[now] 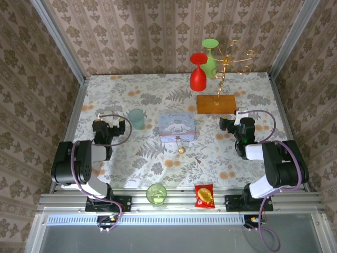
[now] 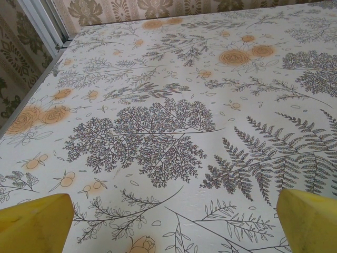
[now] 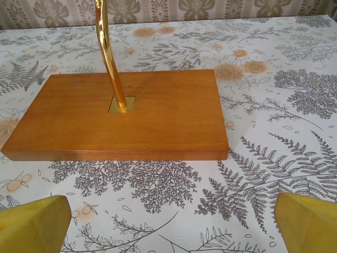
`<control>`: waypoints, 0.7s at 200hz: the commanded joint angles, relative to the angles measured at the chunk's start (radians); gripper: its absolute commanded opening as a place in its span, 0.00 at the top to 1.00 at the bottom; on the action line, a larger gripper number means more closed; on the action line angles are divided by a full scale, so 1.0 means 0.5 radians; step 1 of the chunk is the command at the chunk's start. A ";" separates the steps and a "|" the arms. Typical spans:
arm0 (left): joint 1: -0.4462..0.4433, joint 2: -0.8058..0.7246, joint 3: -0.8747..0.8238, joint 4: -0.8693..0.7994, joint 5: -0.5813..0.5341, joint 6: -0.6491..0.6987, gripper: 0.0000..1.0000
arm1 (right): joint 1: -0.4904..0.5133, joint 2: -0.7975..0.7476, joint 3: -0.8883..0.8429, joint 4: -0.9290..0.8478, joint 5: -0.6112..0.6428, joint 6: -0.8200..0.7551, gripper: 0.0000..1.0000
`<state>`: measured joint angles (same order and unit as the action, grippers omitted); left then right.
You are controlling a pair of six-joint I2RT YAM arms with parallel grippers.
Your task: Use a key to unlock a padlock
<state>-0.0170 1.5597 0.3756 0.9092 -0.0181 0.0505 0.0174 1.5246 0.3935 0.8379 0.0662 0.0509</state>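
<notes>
1. Floral cloth [image 1: 131, 158] covers the table, with patterned walls [image 1: 158, 37] on three sides.
2. We see our left gripper [image 1: 111, 122] spread wide over bare cloth and gripping nothing. Its yellow pads [image 2: 34, 224] sit far apart, cut off at the bottom corners of the wrist view.
3. Our right gripper [image 1: 235, 122] is spread just as wide and also grips nothing. Its pads [image 3: 31, 224] face a wooden base [image 3: 116, 113], near it but apart.
4. The padlock [image 1: 181, 149] lies on the cloth between the two arms, just in front of a cartoon tin [image 1: 177, 127]. It has a tiny brass-gold body, with a thin silvery shackle [image 1: 179, 142] pointing toward the tin.
5. It is too small for us to tell whether the shackle is latched, or to make out a keyhole or key.
6. A gold stem [image 3: 108, 52] rises from the base and is cut off by the top edge of the right wrist view.
7. Farther out stand a teal cup [image 1: 137, 118], a green cup [image 1: 156, 194], a red packet [image 1: 204, 195], and inverted red [image 1: 198, 76] and green [image 1: 210, 60] goblets.
</notes>
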 commanded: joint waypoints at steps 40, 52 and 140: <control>-0.001 -0.131 -0.027 0.026 -0.045 0.017 0.00 | -0.016 -0.023 0.056 -0.043 -0.131 -0.067 0.00; -0.011 -0.249 -0.001 -0.116 -0.108 0.011 0.00 | 0.000 -0.100 0.078 -0.147 -0.126 -0.089 0.00; -0.057 -0.999 0.342 -1.047 0.433 -0.647 0.00 | -0.060 -0.730 0.511 -1.467 -0.338 0.597 0.00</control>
<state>-0.0635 1.1267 0.4721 0.5499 -0.0414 -0.0883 0.0185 1.1870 0.5987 0.3588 0.0185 0.1932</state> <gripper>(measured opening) 0.999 0.999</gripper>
